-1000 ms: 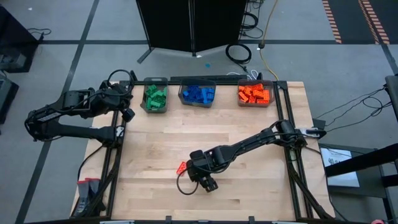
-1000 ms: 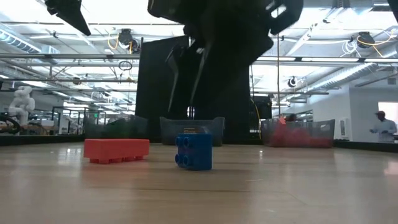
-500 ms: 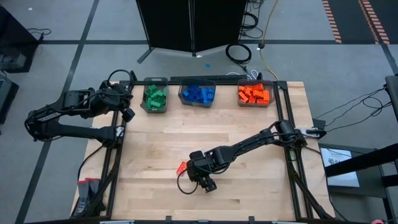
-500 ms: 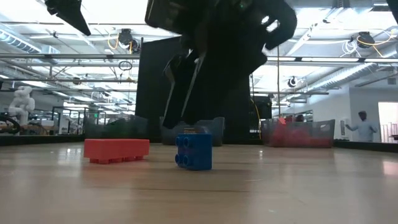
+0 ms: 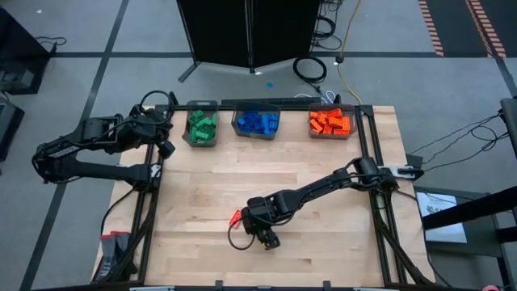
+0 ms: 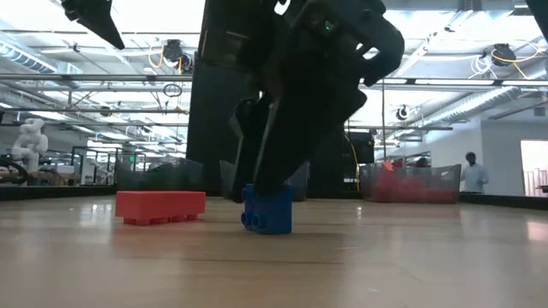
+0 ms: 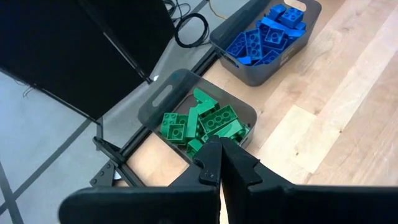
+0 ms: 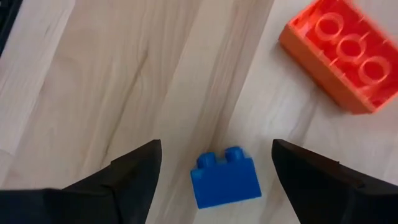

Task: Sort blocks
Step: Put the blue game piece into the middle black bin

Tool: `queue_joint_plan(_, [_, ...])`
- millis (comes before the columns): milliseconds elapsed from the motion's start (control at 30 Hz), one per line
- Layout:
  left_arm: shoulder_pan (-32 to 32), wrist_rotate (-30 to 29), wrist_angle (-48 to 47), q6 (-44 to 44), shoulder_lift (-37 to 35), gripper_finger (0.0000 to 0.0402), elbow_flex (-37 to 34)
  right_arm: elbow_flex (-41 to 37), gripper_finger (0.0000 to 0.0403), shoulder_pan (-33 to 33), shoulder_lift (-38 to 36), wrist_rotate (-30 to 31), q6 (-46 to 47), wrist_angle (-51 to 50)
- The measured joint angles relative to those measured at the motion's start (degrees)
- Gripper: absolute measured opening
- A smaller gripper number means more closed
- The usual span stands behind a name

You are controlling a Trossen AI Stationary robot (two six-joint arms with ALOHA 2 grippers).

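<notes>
A small blue block (image 8: 225, 178) lies on its side on the wooden table, studs pointing sideways; it also shows in the low view (image 6: 266, 209). A longer orange-red block (image 8: 339, 56) lies beside it, toward the table's left (image 6: 161, 206) (image 5: 237, 217). My right gripper (image 8: 216, 147) is open and low over the blue block, one finger on either side with a gap to each; in the high view (image 5: 263, 235) it hides the block. My left gripper (image 7: 221, 169) is shut and empty, held at the table's far left (image 5: 166, 148) near the green bin.
Three grey bins stand along the far edge, each with several blocks: green (image 5: 201, 127), blue (image 5: 256, 123), orange-red (image 5: 331, 124). Bare wood lies around the two loose blocks. A black stand rises behind the table. A person (image 6: 470, 174) stands far off in the room.
My right gripper has come down over the blue block, staying open; its fingers, first well above the block, now reach the level of its top. Both blocks have stayed in place. The person in the background has walked leftward.
</notes>
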Motion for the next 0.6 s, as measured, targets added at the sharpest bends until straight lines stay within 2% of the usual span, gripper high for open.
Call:
queue_joint_plan(333, [0.00,0.00,0.00,0.00,0.00,0.0000,-0.02,-0.02,0.0252,-0.23,0.02,-1.47,0.15,-1.99])
queue_joint_plan(600, [0.00,0.00,0.02,-0.02,0.02,0.0000,-0.01,-0.02,0.0195,-0.23,0.02,-1.45,-1.42,-2.80])
